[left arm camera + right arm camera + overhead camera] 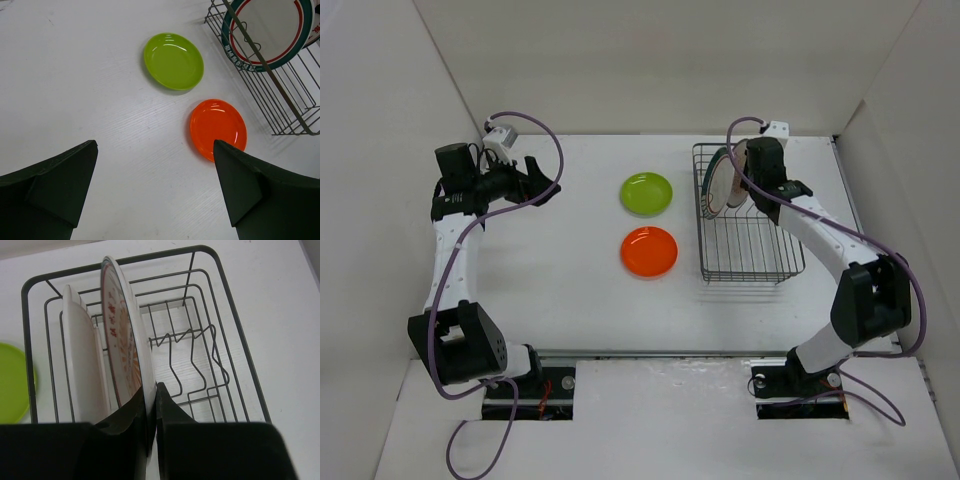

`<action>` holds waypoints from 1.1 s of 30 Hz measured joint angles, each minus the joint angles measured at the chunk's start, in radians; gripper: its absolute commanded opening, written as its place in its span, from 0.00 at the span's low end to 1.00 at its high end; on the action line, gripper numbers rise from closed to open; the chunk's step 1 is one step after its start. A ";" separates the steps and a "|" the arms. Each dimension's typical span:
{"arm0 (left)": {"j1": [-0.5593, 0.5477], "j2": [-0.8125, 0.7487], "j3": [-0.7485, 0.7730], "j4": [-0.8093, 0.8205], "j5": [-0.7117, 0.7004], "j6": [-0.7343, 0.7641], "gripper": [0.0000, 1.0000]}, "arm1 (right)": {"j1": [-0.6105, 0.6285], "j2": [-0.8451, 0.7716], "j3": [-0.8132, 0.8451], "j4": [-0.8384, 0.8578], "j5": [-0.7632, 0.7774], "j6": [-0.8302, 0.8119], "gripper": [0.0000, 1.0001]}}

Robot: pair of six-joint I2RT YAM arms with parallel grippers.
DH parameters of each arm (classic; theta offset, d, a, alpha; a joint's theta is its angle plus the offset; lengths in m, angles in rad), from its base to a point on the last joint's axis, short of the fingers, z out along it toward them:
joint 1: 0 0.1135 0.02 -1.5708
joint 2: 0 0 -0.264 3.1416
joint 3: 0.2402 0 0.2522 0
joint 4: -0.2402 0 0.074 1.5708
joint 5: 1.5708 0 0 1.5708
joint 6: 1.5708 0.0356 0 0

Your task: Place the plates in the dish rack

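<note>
White sunburst plate [125, 340]: rim pinched in right gripper [152, 390], inside dish rack [235, 300], teal-rimmed plate [80, 355] just left. Seating step; next, release between prongs [192, 365]. Left gripper [155, 145] open, empty; lime plate [173, 61], orange plate [218, 129] ahead.

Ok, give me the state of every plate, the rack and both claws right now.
green plate, flat on table, face up, not loaded.
orange plate, flat on table, face up, not loaded.
teal-rim plate, standing on edge in rack.
sunburst plate, on edge in rack beside teal-rim plate, rim pinched by right claw.
rack, holds two plates at its far end.
left claw, open, empty, above table.
right claw, shut on sunburst plate.
</note>
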 measured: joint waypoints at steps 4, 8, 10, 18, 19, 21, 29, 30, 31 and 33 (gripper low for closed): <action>0.000 0.000 0.000 -0.002 0.000 0.000 1.00 | 0.007 0.000 0.000 0.001 0.005 0.004 0.16; 0.000 0.000 0.000 -0.009 0.000 0.001 1.00 | 0.008 0.000 0.000 0.001 0.007 0.005 0.17; 0.000 0.000 0.000 -0.010 0.000 0.003 1.00 | 0.008 0.000 0.000 0.003 0.012 0.006 0.24; 0.000 0.000 0.000 -0.019 0.000 0.008 1.00 | 0.014 0.000 0.000 0.008 0.014 0.011 0.38; 0.000 0.001 0.000 -0.019 0.000 0.008 1.00 | 0.014 0.000 0.000 0.008 0.016 0.013 0.45; 0.000 0.007 0.000 -0.019 0.002 0.008 1.00 | 0.014 -0.001 0.001 0.008 0.019 0.013 0.52; 0.000 0.074 0.000 -0.022 0.026 0.014 1.00 | 0.004 -0.051 0.012 0.005 0.034 0.014 0.70; 0.000 0.079 0.000 -0.024 0.027 0.015 1.00 | 0.000 -0.062 0.018 0.003 0.037 0.013 0.73; 0.000 0.085 0.000 -0.026 0.030 0.015 1.00 | -0.002 -0.075 0.023 -0.001 0.040 0.012 0.75; -0.005 0.093 0.000 -0.030 0.037 0.019 1.00 | -0.006 -0.108 0.030 -0.008 0.043 0.011 0.80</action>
